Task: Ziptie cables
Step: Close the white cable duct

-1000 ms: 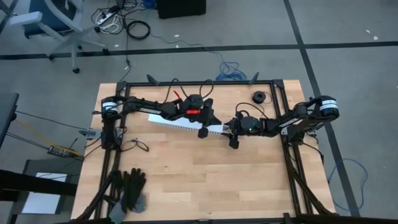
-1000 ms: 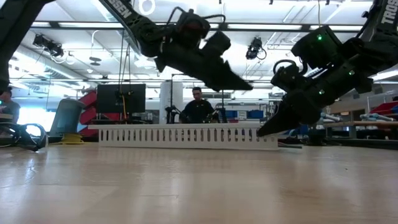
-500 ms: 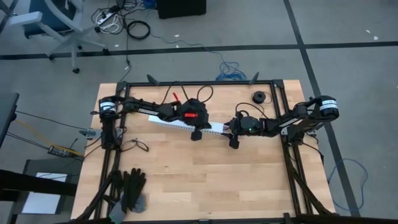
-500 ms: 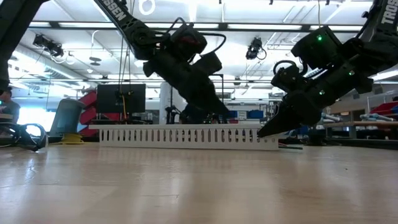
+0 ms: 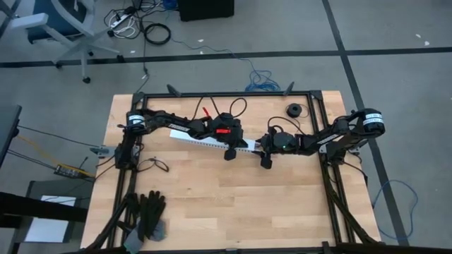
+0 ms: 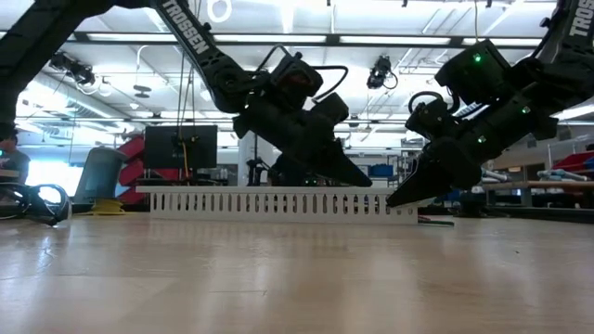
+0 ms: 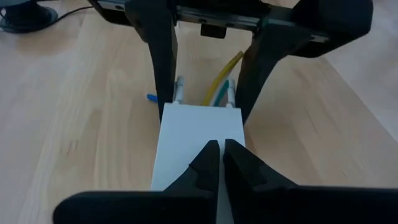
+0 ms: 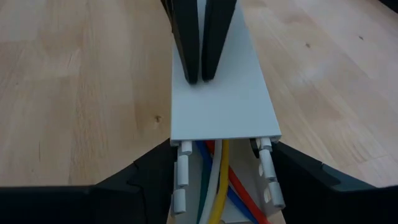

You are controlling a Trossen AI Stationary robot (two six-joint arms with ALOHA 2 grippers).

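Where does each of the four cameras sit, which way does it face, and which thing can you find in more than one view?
High view: above the table, facing straight down; both arms show, left gripper on the white channel.
Low view: at table-top height, facing level across the channel into the room; both arms descend from above.
Left wrist view: faces along the channel cover past its shut fingers toward the right gripper.
Right wrist view: faces back at the cables under the cover.
Shared: both wrist views show channel and cables.
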